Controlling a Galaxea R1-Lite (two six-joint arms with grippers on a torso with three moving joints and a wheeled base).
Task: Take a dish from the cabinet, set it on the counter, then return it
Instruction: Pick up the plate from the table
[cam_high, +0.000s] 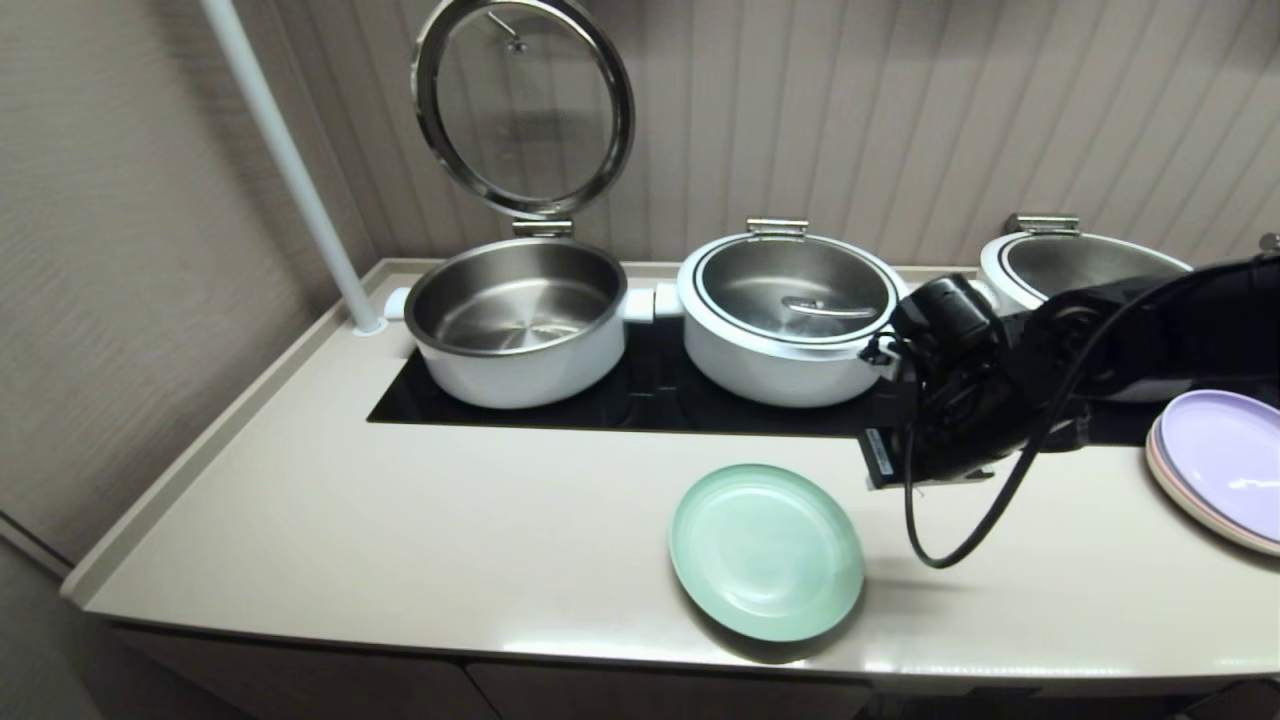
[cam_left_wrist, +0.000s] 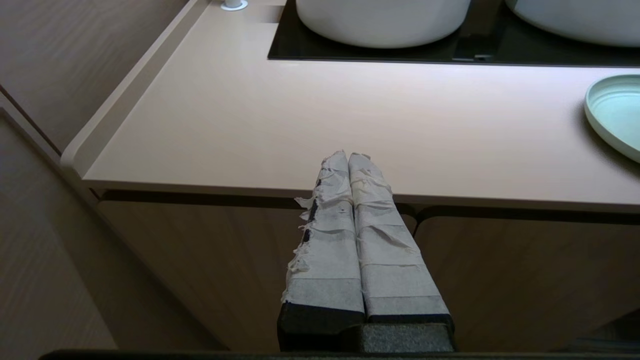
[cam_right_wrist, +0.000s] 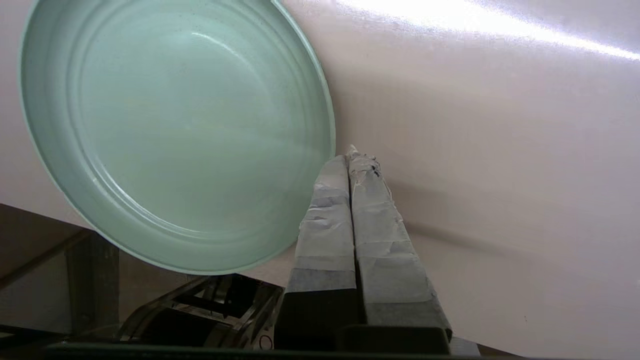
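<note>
1. Since the plate (cam_high: 766, 551) already lies flat on the counter (cam_high: 400, 520), low and centre-right in the head view with its near rim jutting slightly past the counter's front edge, we judge the step in hand to be picking it up again for the trip back to the cabinet, whose doors (cam_left_wrist: 200, 270) are shut below the counter in the left wrist view.
2. To do that well, we should open the fingers first, then come in level at the overhanging rim, where one finger can slip under, since the rest of the plate sits flush.
3. We should grip well onto the rim and lift slowly; a shallow, smooth plate could slip or tip.
4. Our right arm reaches in from the right of the head view, wrist bent down, the right gripper (cam_right_wrist: 354, 156) just beside the plate's rim, fingers pressed together and holding nothing.
5. Our left gripper (cam_left_wrist: 349, 157) hangs parked before the counter's front edge, its fingers together too.
</note>
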